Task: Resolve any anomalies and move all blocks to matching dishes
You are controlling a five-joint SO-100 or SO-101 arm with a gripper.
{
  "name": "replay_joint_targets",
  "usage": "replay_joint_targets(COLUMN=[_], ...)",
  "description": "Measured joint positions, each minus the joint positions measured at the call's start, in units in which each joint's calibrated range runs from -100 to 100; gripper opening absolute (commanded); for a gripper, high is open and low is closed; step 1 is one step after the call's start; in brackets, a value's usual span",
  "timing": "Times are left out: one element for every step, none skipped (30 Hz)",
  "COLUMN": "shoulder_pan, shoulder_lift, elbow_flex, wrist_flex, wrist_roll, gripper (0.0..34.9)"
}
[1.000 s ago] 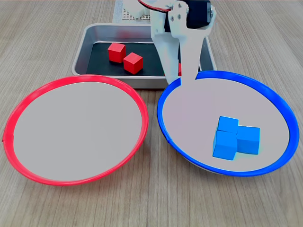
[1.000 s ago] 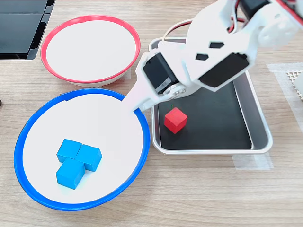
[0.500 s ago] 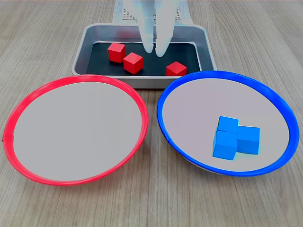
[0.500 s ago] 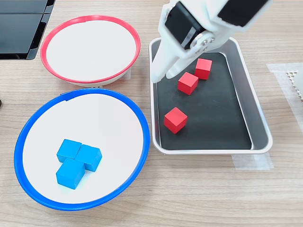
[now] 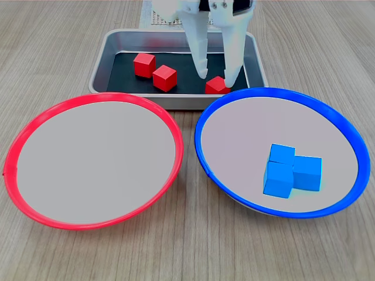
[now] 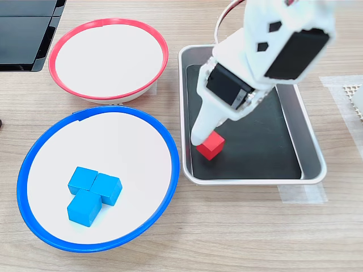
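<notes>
The white arm reaches down into the tray from its far end in the first exterior view, fingers pointing steeply downward. The gripper [image 5: 217, 77] is spread wide, one white finger [image 5: 201, 61] on the first exterior view's left of a red block [image 5: 217, 86] and the other finger on its right; whether they touch it I cannot tell. In the second exterior view the gripper [image 6: 203, 139] hides part of that same block [image 6: 212, 147], and the arm's bulky white and black body covers much of the tray behind it.

That red block sits diagonally, one corner aimed at the tray's near edge in the first exterior view, near the corner beside the blue dish. Being a cube, it has no long axis.

The silver tray [image 5: 101, 65] with the black floor holds three red blocks in all: the one at the fingers, a second [image 5: 165, 78] near the middle and a third [image 5: 144, 64] close by it, toward the tray's far left corner in the first exterior view.

The blue-rimmed dish [image 5: 337, 121] holds three blue blocks [image 5: 291, 171] packed together in a touching cluster, on the side away from the tray. The red-rimmed dish [image 5: 35, 126] shows only its pale grey inside. Both dishes rest on the wooden desk [image 5: 193, 252], just beside the tray.
</notes>
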Motion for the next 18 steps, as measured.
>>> replay_joint_targets(shoulder_pan=[-0.44, -0.62, -0.62, -0.18, -0.35, -0.62, -1.15, -1.42, -1.42, -0.97, -0.71, -0.71, -0.71, -0.80, -0.88, -0.88, -0.80, -0.53], shoulder_lift=[0.34, 0.85, 1.45, 2.13, 2.64, 3.15, 3.84, 4.77, 5.20, 6.05, 6.31, 6.31, 6.31, 6.31, 6.31, 5.80, 4.69, 3.41], elbow_flex=[0.09, 0.36, 0.73, 1.09, 1.18, 1.18, 1.18, 1.18, 1.18, 1.18, 1.18, 1.18, 1.09, 0.91, 0.64, 0.27, -0.45, -1.45], wrist_flex=[-0.08, -0.33, -0.57, -0.98, -1.31, -1.55, -1.88, -2.20, -2.28, -2.77, -2.94, -3.02, -3.02, -2.85, -2.61, -2.12, -1.39, -0.82], wrist_roll=[0.05, 0.24, 0.49, 0.49, 0.49, 0.59, 0.73, 0.93, 1.03, 1.03, 0.93, 1.03, 1.07, 1.07, 1.07, 1.07, 0.98, -0.05], gripper=[16.5, 16.5, 16.0, 15.4, 14.4, 13.0, 5.7, 0.3, 0.2, 0.1, 0.1, 0.1, 0.1, 0.1, 0.1, 0.1, 0.1, 0.1])
